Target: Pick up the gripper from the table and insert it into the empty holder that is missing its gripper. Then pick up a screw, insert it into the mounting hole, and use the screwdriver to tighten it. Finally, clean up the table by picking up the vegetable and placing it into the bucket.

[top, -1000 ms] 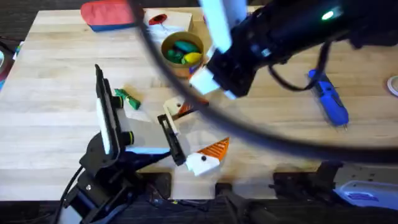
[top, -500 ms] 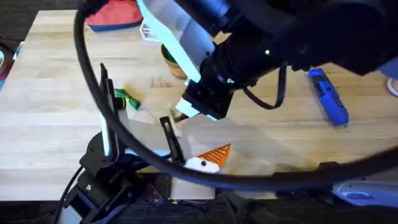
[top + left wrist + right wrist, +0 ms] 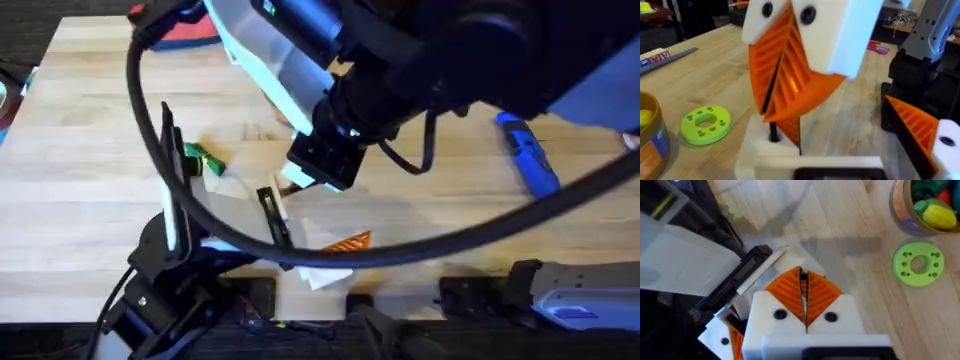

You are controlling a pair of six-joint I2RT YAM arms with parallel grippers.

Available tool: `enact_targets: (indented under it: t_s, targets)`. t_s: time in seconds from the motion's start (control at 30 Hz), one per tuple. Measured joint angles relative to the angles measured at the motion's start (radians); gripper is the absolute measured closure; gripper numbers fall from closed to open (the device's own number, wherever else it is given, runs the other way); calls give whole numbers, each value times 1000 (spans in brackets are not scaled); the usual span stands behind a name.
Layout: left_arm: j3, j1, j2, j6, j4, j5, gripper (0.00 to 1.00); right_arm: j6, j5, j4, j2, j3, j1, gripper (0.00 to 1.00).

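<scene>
Swinging lower since a second ago, the right claw (image 3: 804,297) hangs mid-bench, orange pads pressed narrow, just above the cream holder (image 3: 782,256) by the left claw (image 3: 272,212), whose grip I cannot tell. Insertion seems in hand, and next comes letting go of the screw. Green vegetable (image 3: 203,160) lies on the bench (image 3: 80,210).

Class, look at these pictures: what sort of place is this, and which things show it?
Probably a robotics lab or workshop bench: a wooden table holding a blue screwdriver, a green ring with holes, and a tub of toy vegetables, with robot arms over it.
</scene>
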Motion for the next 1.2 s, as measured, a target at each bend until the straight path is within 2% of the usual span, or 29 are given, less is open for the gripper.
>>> enact_targets:
  t_s: [0.53, 0.57, 0.6, 0.77, 0.8, 1.0, 1.2]
  targets:
    - [0, 0, 0, -1, 0, 0, 14, 0, -5, 6, 23, 1, 7, 988]
    - [0, 0, 0, -1, 0, 0, 14, 4, -6, 5, 23, 1, 7, 921]
    - [0, 0, 0, 0, 0, 0, 13, 5, -5, 5, 23, 1, 7, 814]
    - [0, 0, 0, 0, 0, 1, 15, 6, 2, -8, 23, 7, 5, 86]
    - [0, 0, 0, 0, 0, 2, 15, 3, 7, -10, 21, 9, 3, 32]
    - [0, 0, 0, 0, 0, 3, 15, 4, 2, -50, -12, 18, -9, 10]
    - [0, 0, 0, 0, 0, 3, 15, 23, -5, -135, -129, 31, -119, 10]
